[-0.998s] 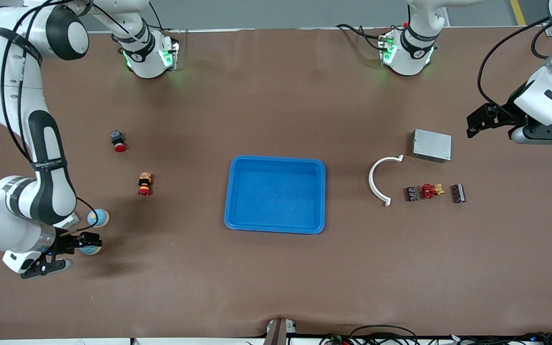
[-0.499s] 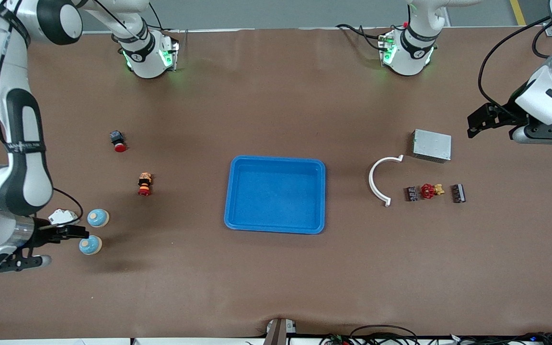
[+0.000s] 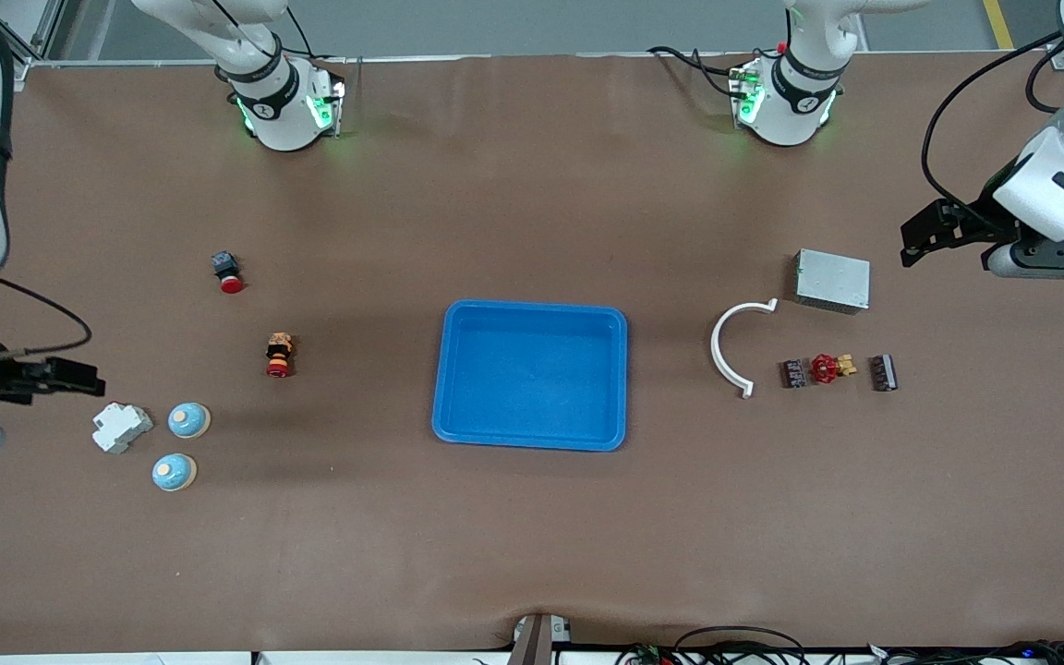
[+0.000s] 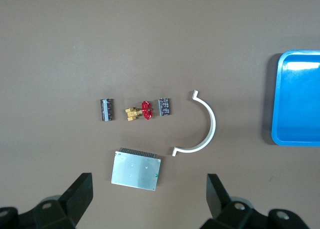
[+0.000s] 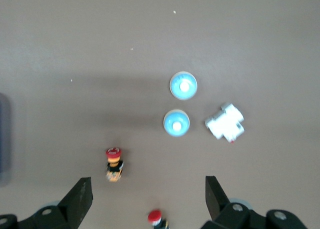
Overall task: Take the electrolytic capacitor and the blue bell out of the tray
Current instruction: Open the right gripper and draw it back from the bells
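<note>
Two blue dome bells (image 3: 188,420) (image 3: 174,472) sit near the right arm's end of the table; they also show in the right wrist view (image 5: 183,85) (image 5: 176,123). My right gripper (image 3: 79,377) is open and empty, high over the table beside them; its jaws stand wide apart (image 5: 147,199). Two dark capacitors (image 3: 793,373) (image 3: 883,372) lie near the left arm's end, either side of a red valve (image 3: 826,368); they also show in the left wrist view (image 4: 165,107) (image 4: 106,110). My left gripper (image 3: 920,235) is open and empty (image 4: 150,199), waiting above a metal box (image 3: 832,280). A blue tray (image 3: 532,434) sits mid-table.
A white plastic block (image 3: 121,427) lies beside the bells. Two red push-button switches (image 3: 279,356) (image 3: 228,272) lie between the bells and the tray. A white curved bracket (image 3: 726,351) lies between the tray and the capacitors.
My right gripper has lifted off from beside the nearer bell and pulled back toward the right arm's end, uncovering the white block. Both bells stay put. The left arm has not moved.
</note>
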Tool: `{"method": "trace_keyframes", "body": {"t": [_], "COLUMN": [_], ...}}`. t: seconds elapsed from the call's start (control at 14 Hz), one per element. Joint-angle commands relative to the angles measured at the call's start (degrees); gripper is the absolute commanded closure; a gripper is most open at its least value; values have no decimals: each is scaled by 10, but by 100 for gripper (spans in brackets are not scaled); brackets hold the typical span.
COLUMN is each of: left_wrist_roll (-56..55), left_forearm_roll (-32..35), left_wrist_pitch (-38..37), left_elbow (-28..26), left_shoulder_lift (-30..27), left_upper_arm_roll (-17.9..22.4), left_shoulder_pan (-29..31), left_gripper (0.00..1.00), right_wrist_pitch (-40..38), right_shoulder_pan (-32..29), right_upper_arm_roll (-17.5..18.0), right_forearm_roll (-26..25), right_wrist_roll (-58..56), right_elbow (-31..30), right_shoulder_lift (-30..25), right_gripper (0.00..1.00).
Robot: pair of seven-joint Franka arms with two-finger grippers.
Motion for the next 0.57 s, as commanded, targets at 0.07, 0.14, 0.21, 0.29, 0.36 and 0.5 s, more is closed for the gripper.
{"method": "trace_keyframes", "body": {"t": [0.07,0.14,0.21,0.29,0.36,0.5], "left_wrist_roll": [4,4,5,4,4,5], "left_forearm_roll": [10,10,10,10,10,10], "left_wrist_pitch": [-11,-11,-11,-11,-11,-11], "left_elbow": [12,12,12,12,12,12], "left_shoulder_lift": [4,4,4,4,4,4], "left_upper_arm_roll": [-2,-2,-2,-2,-2,-2], "left_shoulder_pan": [-1,-1,-1,-1,-1,-1], "left_gripper": [0,0,0,0,0,0], "right_wrist_pitch": [-13,-10,-7,-6,-3,5], "right_shoulder_pan": [3,3,3,3,3,-1], "right_upper_arm_roll": [3,3,3,3,3,3], "right_forearm_roll": [-8,-6,-4,-3,-3,-3], "right_wrist_roll": [50,64,79,94,103,103], "right_elbow": [-49,-63,-81,-102,-121,-156], "right_shoulder_lift": [-67,-82,-102,-123,-144,-177], "right_gripper": [0,0,0,0,0,0]}}
